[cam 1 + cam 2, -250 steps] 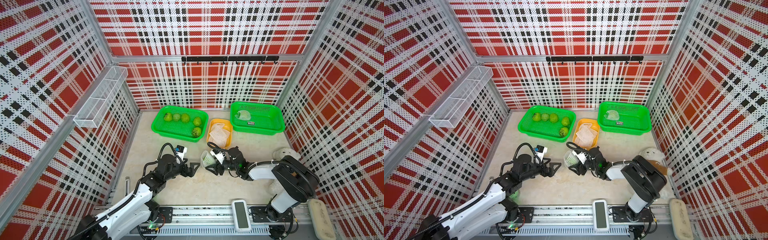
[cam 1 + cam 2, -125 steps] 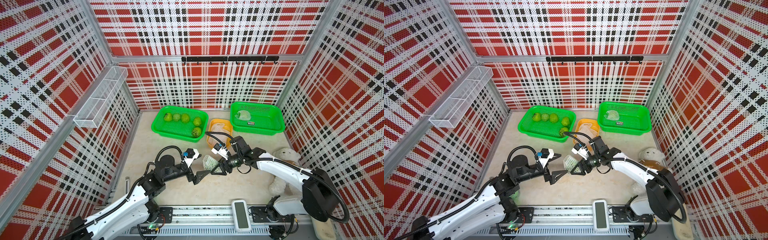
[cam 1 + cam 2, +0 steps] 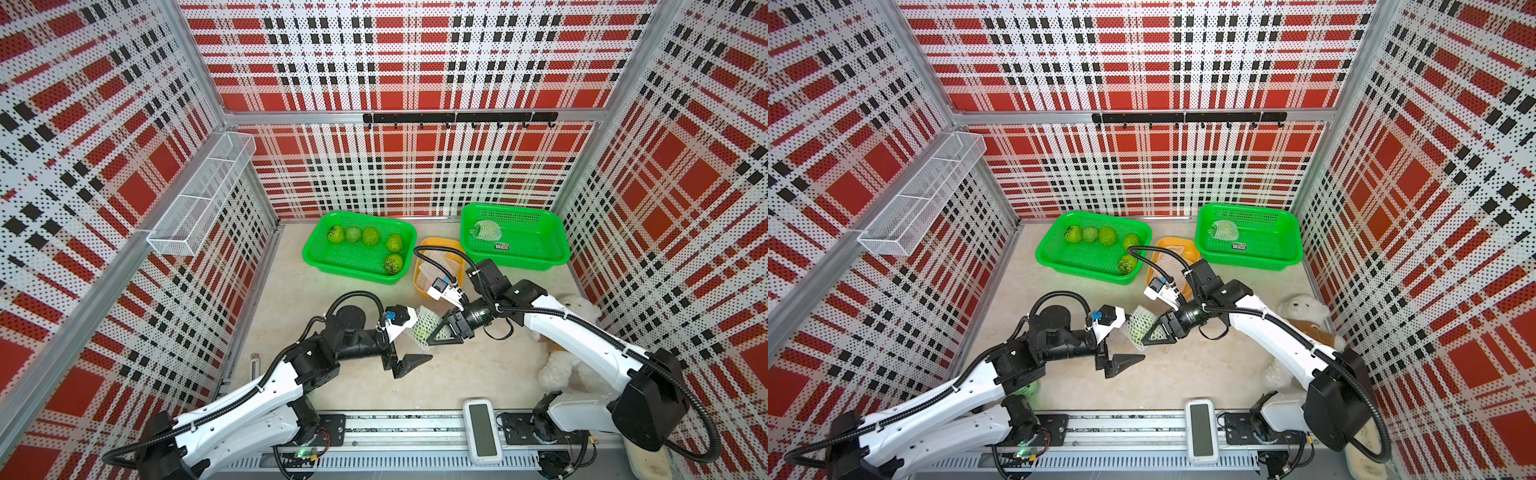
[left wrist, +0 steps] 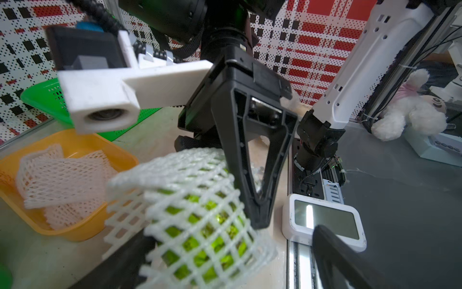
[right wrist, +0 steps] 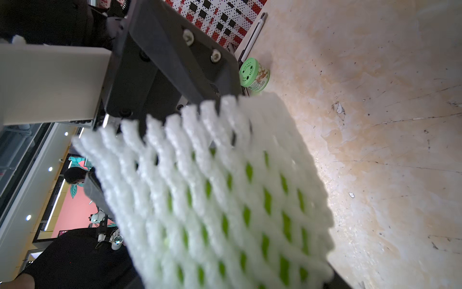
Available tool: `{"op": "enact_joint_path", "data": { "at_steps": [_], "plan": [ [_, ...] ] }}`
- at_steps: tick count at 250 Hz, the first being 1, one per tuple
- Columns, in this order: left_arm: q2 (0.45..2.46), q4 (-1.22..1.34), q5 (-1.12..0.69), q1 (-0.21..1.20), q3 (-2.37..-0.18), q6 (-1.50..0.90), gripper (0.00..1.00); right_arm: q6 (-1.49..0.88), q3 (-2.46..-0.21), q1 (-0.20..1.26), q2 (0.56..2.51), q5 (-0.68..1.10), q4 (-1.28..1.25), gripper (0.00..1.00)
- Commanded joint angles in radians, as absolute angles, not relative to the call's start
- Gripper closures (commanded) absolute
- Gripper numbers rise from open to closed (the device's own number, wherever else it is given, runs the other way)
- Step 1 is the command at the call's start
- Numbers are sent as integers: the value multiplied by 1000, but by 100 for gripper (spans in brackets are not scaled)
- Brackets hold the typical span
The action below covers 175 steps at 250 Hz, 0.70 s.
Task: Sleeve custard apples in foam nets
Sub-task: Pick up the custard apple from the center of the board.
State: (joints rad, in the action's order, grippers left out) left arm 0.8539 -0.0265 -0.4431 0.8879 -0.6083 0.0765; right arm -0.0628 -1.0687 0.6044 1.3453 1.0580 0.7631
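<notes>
Custard apple (image 3: 420, 330) is sleeved in its foam net (image 4: 190, 200), mid-table, on the near side of the orange tray (image 4: 82, 231) that holds the spare nets (image 4: 62, 180). Green shows through the diamonds, and a loose net end flops past the fruit.

Right gripper (image 3: 430, 334) clamps it across the belly. One finger presses the mesh in the left wrist view. The far one is hidden, so the grip is my reading. Left gripper (image 3: 413, 344) gapes wide just beside it, holding nothing.

Handling: the fruit looks dense, knobbly and easy to bruise. The foam is soft and springy and likely slides on the skin. I'd take hold through the mesh at the widest part, never by the loose end.

Five bare custard apples (image 3: 370, 236) wait in the green basket (image 3: 309, 251).
</notes>
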Motion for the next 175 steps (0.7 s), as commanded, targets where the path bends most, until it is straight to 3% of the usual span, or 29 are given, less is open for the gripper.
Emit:
{"op": "enact_joint_path", "data": {
  "at_steps": [1, 52, 85, 112, 156, 175],
  "plan": [
    [850, -37, -405, 913, -608, 90, 1, -95, -1102, 600, 1367, 1107, 742, 46],
    [865, 4, -265, 952, -598, 101, 7, -198, -1100, 601, 1352, 1118, 657, 46],
    [877, 57, -160, 998, -585, 115, 19, -272, -1072, 601, 1334, 1122, 579, 44],
    [886, 94, -66, 1043, -575, 127, 34, -323, -1058, 601, 1326, 1132, 533, 43],
    [878, 124, 94, 1112, -563, 171, 44, -364, -1050, 601, 1321, 1124, 516, 43],
    [863, 147, 143, 1117, -551, 176, 48, -374, -1042, 601, 1319, 1124, 514, 38]
  ]
}}
